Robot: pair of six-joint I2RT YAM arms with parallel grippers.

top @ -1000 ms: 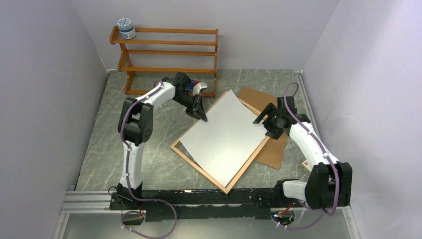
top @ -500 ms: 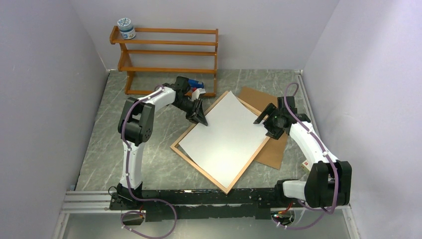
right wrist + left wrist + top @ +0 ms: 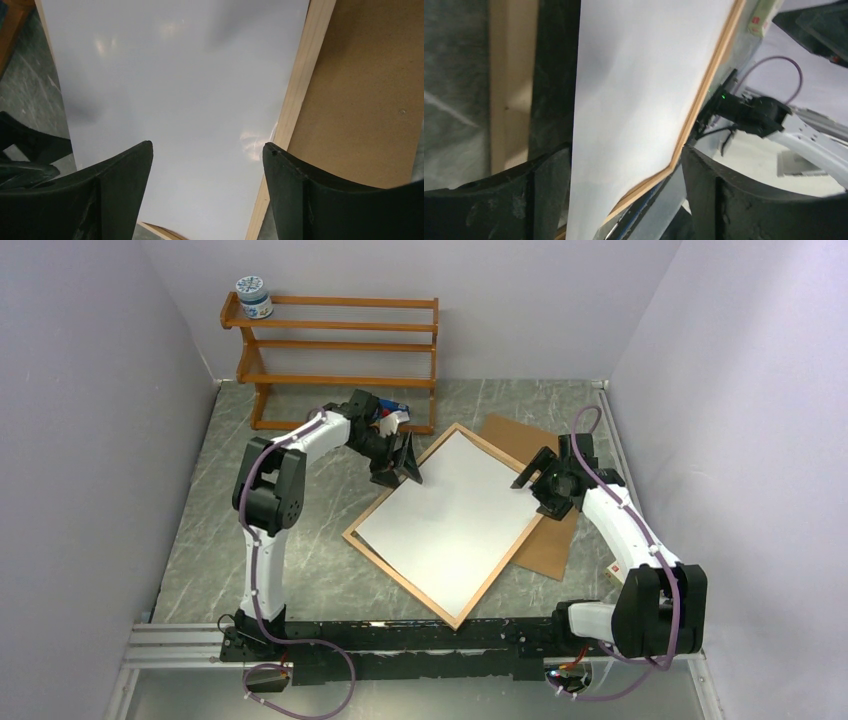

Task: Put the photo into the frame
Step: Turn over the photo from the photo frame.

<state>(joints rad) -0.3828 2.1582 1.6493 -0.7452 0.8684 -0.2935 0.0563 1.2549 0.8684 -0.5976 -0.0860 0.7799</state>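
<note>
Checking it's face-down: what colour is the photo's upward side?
The photo shows plain white, best in the right wrist view.

The shelf rack (image 3: pixel 340 345) stands close beyond the left hand (image 3: pixel 405 460), with a small blue and red item (image 3: pixel 388 410) at its foot, blocking the far side. To that hand's outer side, bare worktop (image 3: pixel 290 540) gives free passage. Under both hands the photo (image 3: pixel 455 520) lies in the frame (image 3: pixel 400 578) with its left side still raised. Outward of the right hand (image 3: pixel 527 473) lies the flat backing board (image 3: pixel 548 550), then the side wall (image 3: pixel 720 440).
</note>
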